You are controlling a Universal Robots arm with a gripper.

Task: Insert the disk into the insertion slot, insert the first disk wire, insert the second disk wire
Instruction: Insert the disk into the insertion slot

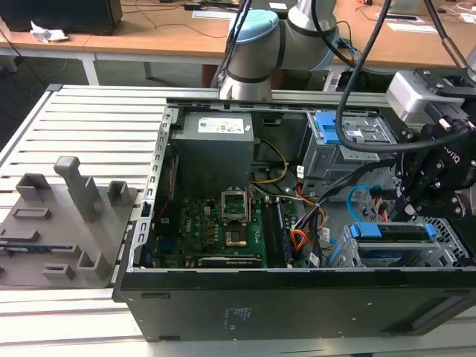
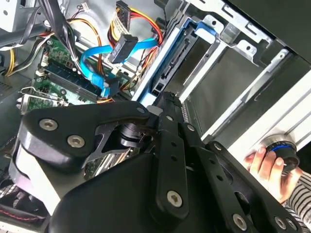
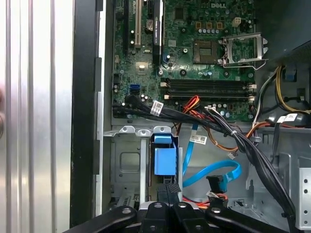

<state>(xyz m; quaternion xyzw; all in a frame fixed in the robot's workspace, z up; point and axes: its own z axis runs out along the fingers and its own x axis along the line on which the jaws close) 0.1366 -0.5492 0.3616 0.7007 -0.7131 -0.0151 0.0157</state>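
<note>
The disk (image 1: pixel 394 232), carried in blue rails, lies in the insertion slot (image 1: pixel 446 249), a low grey perforated cage at the case's front on the exterior view's right. My gripper (image 1: pixel 407 202) hangs just above its inner end, fingers together and holding nothing. In the first wrist view the gripper (image 3: pixel 168 189) sits right behind the disk's blue end (image 3: pixel 163 162); contact cannot be judged. The second disk wire (image 3: pixel 214 171), a light blue loop, lies loose beside the slot (image 3: pixel 124 165). The first disk wire (image 2: pixel 121 48), an orange-red bundle with a black plug, hangs free near it.
The taller grey bay with blue latches (image 1: pixel 346 137) stands behind the slot. The motherboard (image 1: pixel 223 223) and black cable bundles (image 3: pixel 233 133) fill the case middle. A person's hand (image 2: pixel 267 165) rests on a round button outside the case. Grey fixtures (image 1: pixel 71 216) sit on the exterior view's left.
</note>
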